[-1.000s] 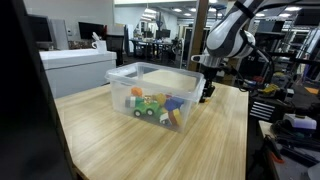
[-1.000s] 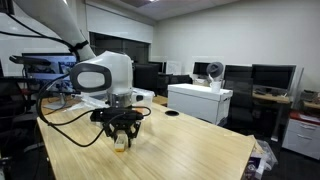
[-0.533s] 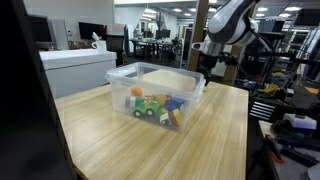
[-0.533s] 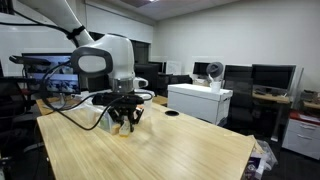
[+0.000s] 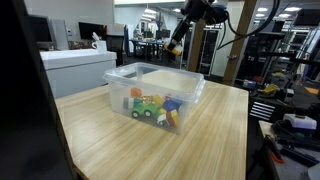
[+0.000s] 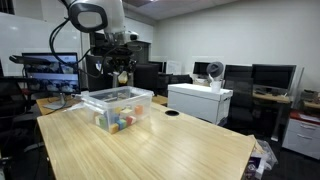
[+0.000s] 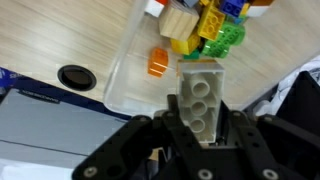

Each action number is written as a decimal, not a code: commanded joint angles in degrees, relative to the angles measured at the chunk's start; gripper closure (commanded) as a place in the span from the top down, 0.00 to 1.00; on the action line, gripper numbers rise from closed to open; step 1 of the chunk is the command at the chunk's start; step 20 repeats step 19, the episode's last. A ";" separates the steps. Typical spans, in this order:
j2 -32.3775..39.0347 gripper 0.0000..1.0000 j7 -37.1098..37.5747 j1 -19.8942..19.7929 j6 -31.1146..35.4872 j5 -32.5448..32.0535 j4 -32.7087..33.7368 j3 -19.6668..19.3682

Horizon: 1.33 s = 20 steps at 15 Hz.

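Note:
My gripper (image 7: 203, 105) is shut on a pale grey toy block (image 7: 201, 92) with round sockets on its underside. I hold it high in the air above a clear plastic bin (image 5: 195, 82). In both exterior views the gripper (image 5: 176, 46) (image 6: 121, 73) hangs well above the bin's (image 6: 141, 95) far side. The bin holds several coloured toy blocks (image 5: 152, 105), green, yellow, orange, blue and tan; they also show in the wrist view (image 7: 205, 25).
The bin stands on a light wooden table (image 5: 110, 140) (image 6: 180, 150). A round black hole (image 7: 72, 75) is in the tabletop beside the bin. A white cabinet (image 6: 199, 101) stands past the table, with office desks and monitors behind.
The gripper rose from table level beside the bin to high above it, carrying the block up and across over the bin.

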 commanded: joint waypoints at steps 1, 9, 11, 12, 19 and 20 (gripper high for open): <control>-5.28 0.13 2.04 4.51 -0.99 0.95 -2.93 -0.14; -3.86 0.80 10.07 5.21 -2.34 -7.30 -1.65 -0.40; -4.23 0.92 14.65 5.38 -6.21 -8.88 0.31 -0.56; -3.81 0.75 10.95 6.54 -2.71 -7.38 -1.46 -1.39; -3.82 0.93 13.44 6.45 -4.83 -8.01 0.14 -1.33; -3.82 0.93 13.44 6.45 -4.83 -8.01 0.14 -1.33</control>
